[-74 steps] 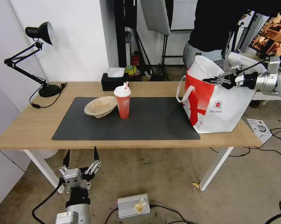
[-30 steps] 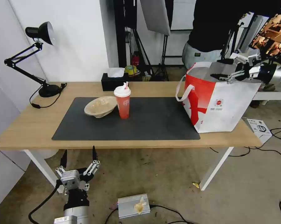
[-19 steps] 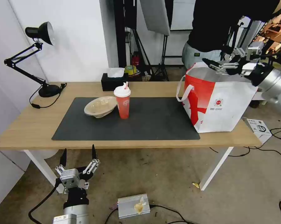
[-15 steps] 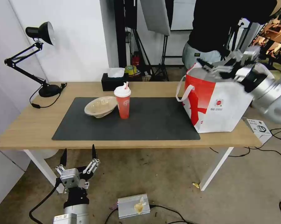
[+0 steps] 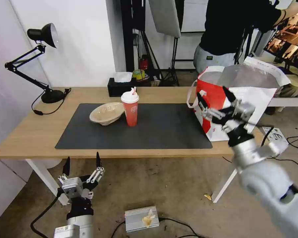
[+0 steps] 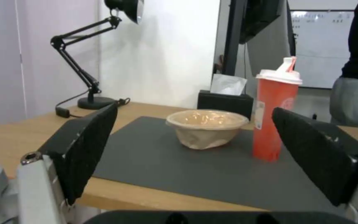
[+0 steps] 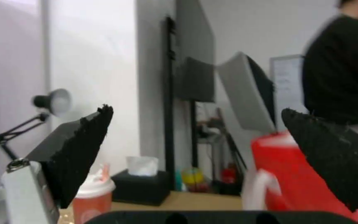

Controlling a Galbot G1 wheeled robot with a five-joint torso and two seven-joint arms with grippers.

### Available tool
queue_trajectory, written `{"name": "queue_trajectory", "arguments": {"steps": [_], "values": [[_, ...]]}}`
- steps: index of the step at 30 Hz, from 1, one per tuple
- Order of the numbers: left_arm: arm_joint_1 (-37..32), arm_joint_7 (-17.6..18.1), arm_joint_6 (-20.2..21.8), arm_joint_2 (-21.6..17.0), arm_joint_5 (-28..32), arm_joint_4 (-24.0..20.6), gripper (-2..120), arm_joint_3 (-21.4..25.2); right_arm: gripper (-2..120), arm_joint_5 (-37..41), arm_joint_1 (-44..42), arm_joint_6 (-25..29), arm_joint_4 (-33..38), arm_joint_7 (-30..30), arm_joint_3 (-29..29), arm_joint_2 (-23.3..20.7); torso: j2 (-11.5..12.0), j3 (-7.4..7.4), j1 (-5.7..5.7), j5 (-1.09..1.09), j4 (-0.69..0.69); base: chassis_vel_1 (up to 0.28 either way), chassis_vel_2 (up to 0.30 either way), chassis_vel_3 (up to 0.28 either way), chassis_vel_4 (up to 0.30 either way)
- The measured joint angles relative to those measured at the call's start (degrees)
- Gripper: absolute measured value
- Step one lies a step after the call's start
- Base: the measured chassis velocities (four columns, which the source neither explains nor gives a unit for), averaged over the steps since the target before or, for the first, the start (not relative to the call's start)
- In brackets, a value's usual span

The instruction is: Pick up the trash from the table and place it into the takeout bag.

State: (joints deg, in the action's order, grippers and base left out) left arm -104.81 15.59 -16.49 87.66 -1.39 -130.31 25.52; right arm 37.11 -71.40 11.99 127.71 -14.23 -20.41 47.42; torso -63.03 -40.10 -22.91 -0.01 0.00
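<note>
Gone from above the bag [image 5: 238, 99], my right claw [image 5: 212, 96] now hangs spread and empty before its red panel, the white bowl presumably inside. On the tabletop [image 5: 30, 132] mat, the beige bowl [image 5: 106, 113] stands just left of the cup [image 5: 130, 108]. Left claw [image 5: 82, 162] waits spread below the edge.

Bare dark grey mat [image 5: 162, 127] lies open between the lidded red cup [image 5: 130, 109] and the red-and-white takeout bag [image 5: 251, 99] at right.
</note>
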Motion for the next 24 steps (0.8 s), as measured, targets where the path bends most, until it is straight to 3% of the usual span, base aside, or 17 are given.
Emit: {"name": "queue_trajectory", "arguments": {"steps": [7, 11, 24], "values": [[0.45, 0.03, -0.27, -0.3, 0.01, 0.99, 100, 0.82, 100, -4.59, -6.15, 0.76, 1.63, -2.56, 0.26, 4.12, 0.0, 0.0, 0.0, -0.01, 0.0, 0.0, 0.0, 0.0, 0.0], [0.74, 0.03, -0.32, -0.45, 0.33, 1.15, 100, 0.81, 100, -11.5, -14.53, 3.45, 0.56, -1.93, 1.15, 9.06, 0.0, 0.0, 0.0, 0.0, -0.01, 0.0, 0.0, 0.0, 0.0], [0.78, 0.02, -0.3, -0.7, 0.68, 1.32, 100, 0.36, 100, -23.73, -23.83, 4.69, -1.15, -4.66, 3.12, 14.17, 0.0, 0.0, 0.0, 0.0, 0.0, 0.0, 0.0, 0.0, 0.0]]}}
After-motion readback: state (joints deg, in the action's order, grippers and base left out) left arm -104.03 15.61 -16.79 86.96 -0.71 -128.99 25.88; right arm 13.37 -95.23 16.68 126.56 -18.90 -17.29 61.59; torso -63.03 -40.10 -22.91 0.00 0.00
